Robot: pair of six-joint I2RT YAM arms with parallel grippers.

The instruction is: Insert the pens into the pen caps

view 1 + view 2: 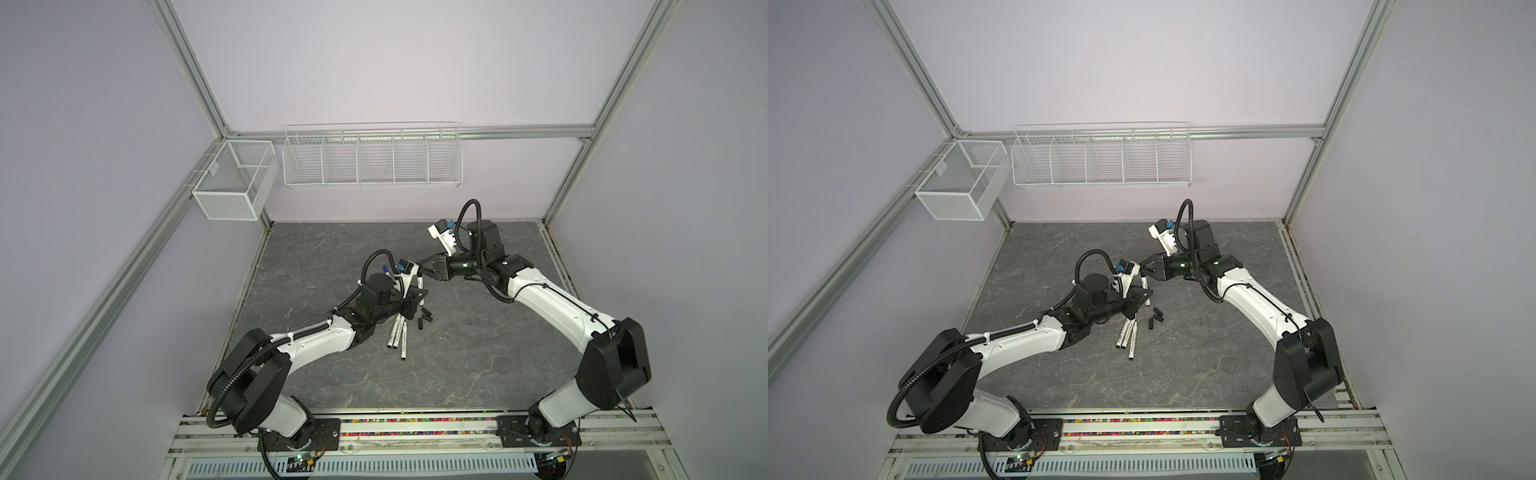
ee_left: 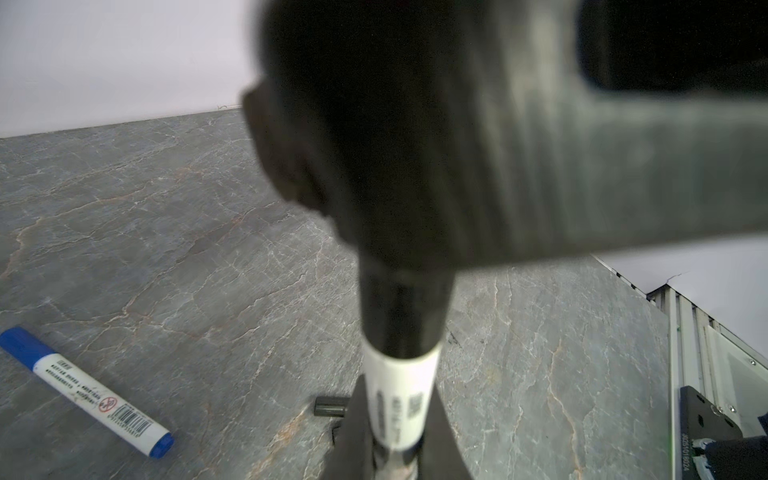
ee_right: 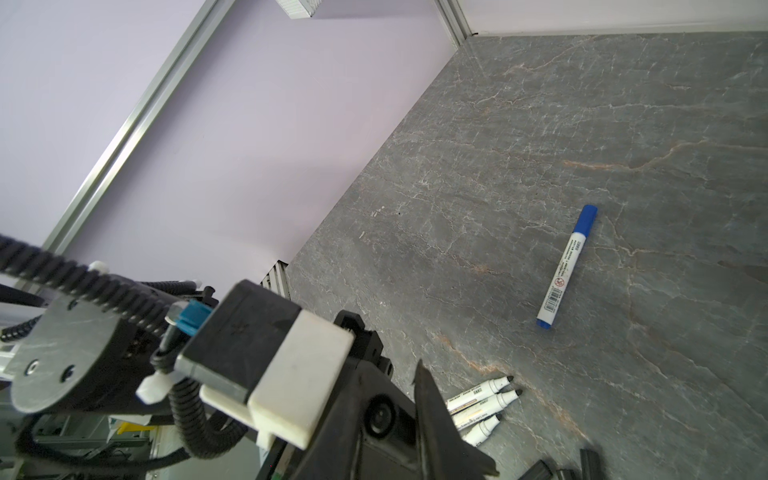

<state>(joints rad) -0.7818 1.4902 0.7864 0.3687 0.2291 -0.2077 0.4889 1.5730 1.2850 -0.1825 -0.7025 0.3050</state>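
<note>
Pens (image 1: pixel 398 332) central on table (image 1: pixel 457 361), edges far

Left arm (image 1: pixel 320 338) and right arm (image 1: pixel 540 307): white shells, chunky black joints, ribbed black cable conduit (image 3: pixel 83 280), white zip ties (image 3: pixel 156 384), pointy black fingers (image 3: pixel 440 424).

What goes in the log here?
left gripper: holds pen | black cap: on its tip | right gripper: at cap, grip unclear | blue pen: capped, lying loose
</note>
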